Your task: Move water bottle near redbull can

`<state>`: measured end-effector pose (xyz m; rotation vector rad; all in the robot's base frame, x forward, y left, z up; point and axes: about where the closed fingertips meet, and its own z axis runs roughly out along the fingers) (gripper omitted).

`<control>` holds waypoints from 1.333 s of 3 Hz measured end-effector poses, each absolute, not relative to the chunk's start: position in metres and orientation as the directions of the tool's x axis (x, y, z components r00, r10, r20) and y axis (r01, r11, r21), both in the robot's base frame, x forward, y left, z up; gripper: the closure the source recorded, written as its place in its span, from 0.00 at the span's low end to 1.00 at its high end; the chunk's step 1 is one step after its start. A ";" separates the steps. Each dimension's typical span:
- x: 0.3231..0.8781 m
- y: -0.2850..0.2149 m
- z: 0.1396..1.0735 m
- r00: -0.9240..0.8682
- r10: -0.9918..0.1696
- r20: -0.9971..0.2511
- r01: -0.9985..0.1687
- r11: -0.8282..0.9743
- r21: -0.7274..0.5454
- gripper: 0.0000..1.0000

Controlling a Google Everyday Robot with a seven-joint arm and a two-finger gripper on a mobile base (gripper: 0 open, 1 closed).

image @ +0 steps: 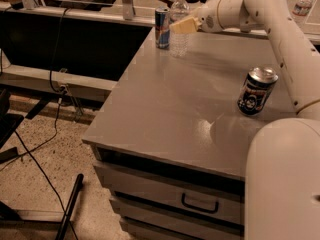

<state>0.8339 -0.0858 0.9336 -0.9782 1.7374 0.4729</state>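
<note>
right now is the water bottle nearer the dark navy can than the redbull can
No, the water bottle stands right beside the redbull can at the table's far edge, gripper at it, dark navy can far off.

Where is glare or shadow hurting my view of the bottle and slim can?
Camera view: a soft sheen lies on the table near the dark can, away from the work; the water bottle and slim can stand at the dimmer far edge, the clear bottle faint against the background; the pale hand at the bottle shows plainly.
</note>
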 end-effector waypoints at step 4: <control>0.828 -0.141 0.971 -0.083 -0.428 -0.900 -0.744 0.628 -0.229 0.00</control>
